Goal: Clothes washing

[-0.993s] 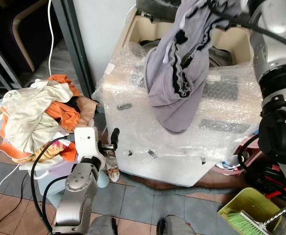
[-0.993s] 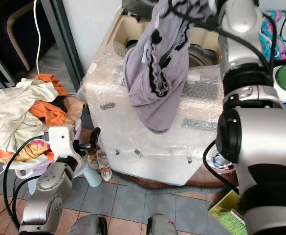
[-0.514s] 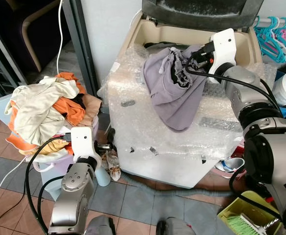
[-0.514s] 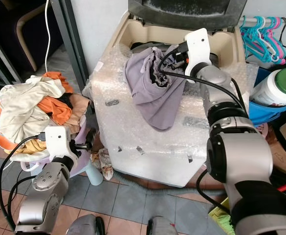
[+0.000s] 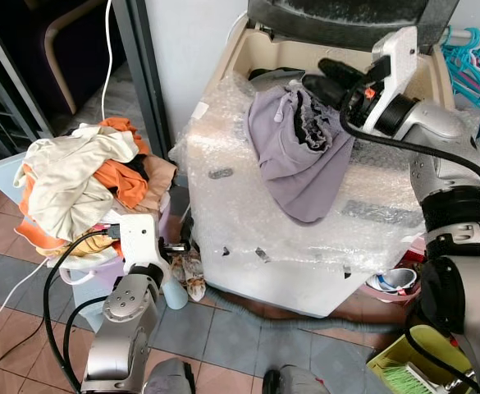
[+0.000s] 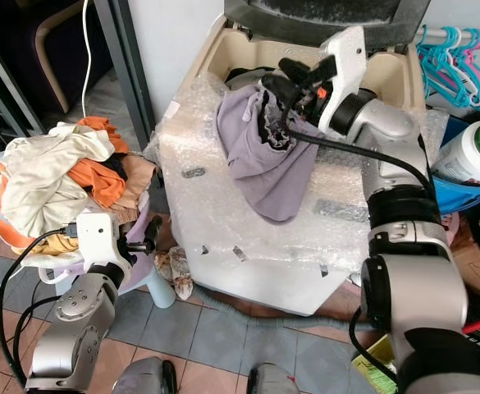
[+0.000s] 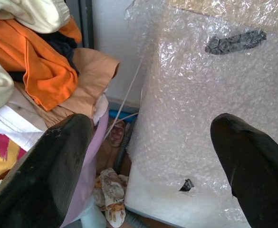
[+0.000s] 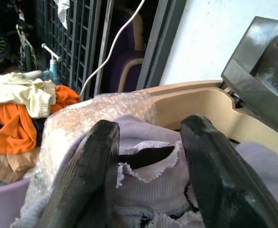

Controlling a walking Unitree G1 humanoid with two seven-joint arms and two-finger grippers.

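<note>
A washing machine (image 5: 248, 213) wrapped in bubble wrap stands in the middle of the scene, with its dark lid (image 5: 338, 12) raised at the far side. A purple garment (image 5: 293, 156) with a frilled edge lies over the near rim of the open tub and hangs down onto the wrapped top of the machine. The right gripper (image 5: 326, 78) is just above the far part of this garment, near the tub opening; its two black fingers (image 8: 86, 175) stand apart with the cloth under and between them, but they do not press on it. On the left, a pile of clothes (image 5: 80, 185) in cream, orange and tan colours sits in a pale basket (image 5: 88, 263) beside the machine. The left gripper (image 5: 178, 246) is low, between this basket and the front of the machine, and its fingers (image 7: 43, 175) are spread wide with nothing between them. At the far right some turquoise hangers (image 5: 473, 53) are hanging.
</note>
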